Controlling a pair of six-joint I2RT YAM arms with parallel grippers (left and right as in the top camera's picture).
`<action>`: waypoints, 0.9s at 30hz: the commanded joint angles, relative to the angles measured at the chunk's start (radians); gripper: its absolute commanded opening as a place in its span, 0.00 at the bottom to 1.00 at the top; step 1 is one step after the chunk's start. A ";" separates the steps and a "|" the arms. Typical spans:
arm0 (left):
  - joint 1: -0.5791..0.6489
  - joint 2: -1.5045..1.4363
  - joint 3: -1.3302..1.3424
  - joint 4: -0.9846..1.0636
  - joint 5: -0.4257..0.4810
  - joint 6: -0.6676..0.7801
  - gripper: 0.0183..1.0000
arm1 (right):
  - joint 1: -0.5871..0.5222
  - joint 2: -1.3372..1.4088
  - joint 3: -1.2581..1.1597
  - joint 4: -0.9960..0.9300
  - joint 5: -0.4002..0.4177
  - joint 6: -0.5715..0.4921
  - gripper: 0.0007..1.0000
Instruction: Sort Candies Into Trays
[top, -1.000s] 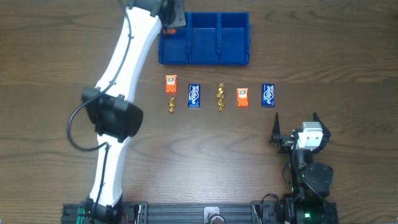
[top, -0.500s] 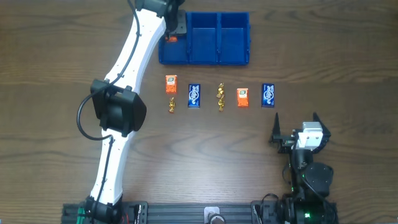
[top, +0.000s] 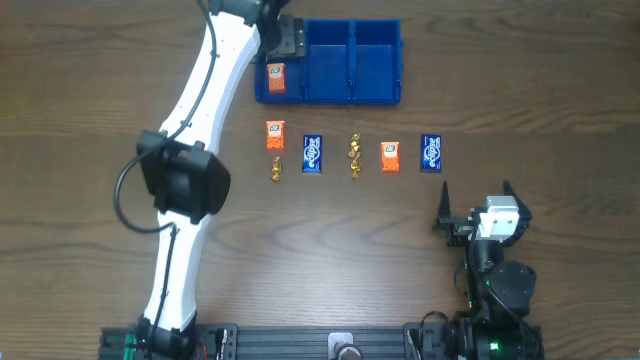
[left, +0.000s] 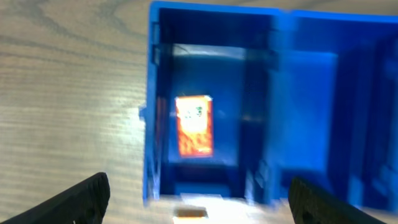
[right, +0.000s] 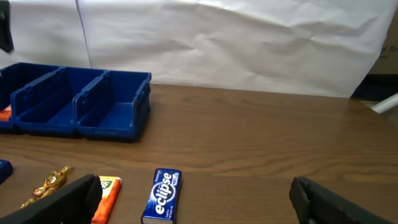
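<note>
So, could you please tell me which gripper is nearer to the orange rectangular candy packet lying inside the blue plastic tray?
Left. The left gripper hangs over the blue tray, right by the orange packet; the right gripper sits far off, beyond the candy row.

Left arm (top: 215, 90): long white link shells joined by a bulky black elbow housing (top: 185, 182). A thin black cable (top: 118, 200) loops out from the housing's side. Left gripper (left: 199, 183): two matte black fingers (left: 81, 198) with blunt, rounded tips. Right arm (top: 497, 285): compact black joints, a white-grey block (top: 497, 212) at the wrist and a small green light (top: 492, 347) near the base. Right gripper (top: 476, 195): two slim black prongs. Both arms are mounted on a black rail (top: 340, 345).
</note>
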 joint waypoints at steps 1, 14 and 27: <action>-0.076 -0.386 -0.387 0.143 -0.004 -0.036 0.93 | -0.003 -0.007 -0.004 -0.003 -0.005 -0.008 1.00; -0.085 -0.533 -1.083 0.477 -0.038 -0.105 0.87 | -0.003 -0.007 -0.004 -0.003 -0.005 -0.008 1.00; -0.060 -0.363 -1.083 0.554 0.008 -0.131 0.84 | -0.003 -0.007 -0.004 -0.003 -0.005 -0.008 1.00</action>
